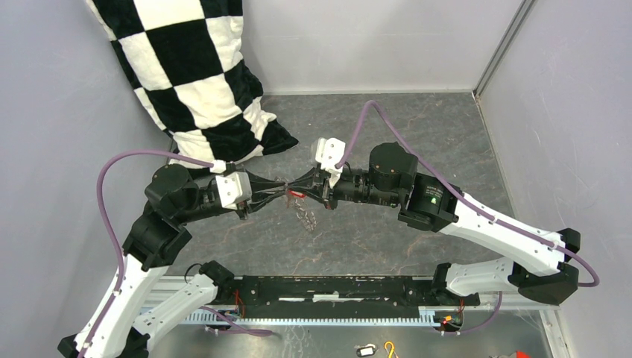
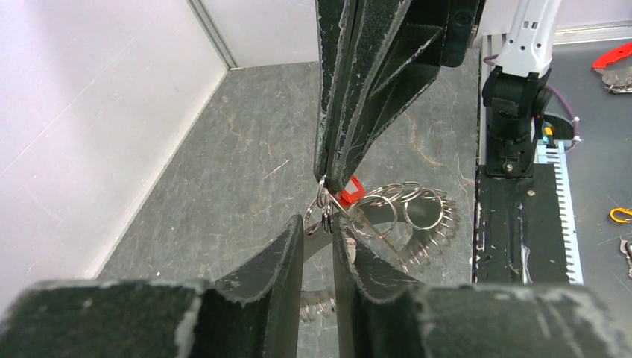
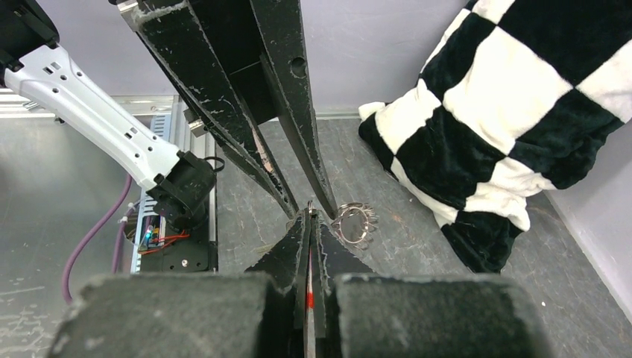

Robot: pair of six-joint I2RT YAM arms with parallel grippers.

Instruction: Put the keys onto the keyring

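My right jaws are clenched flat on the red key (image 2: 349,190), gripping its plastic head so the thin metal blade pokes out towards the other arm. My left jaws stand only narrowly parted, and they seem to be closing on the wire of the keyring (image 1: 307,216) near its top, though the contact is too fine to be sure of. The hoop hangs below the two meeting tips, lifted off the desk (image 2: 223,186), with its fringe of small shiny pieces dangling. I cannot make out the black-headed key. I judge the key light, stiff and slick, and likely to twist in a loose grip. The broad head is therefore the place to hold it. The ring looks light too, but springy and free to swing, so it is best taken on a bare stretch of wire close to the threading point.
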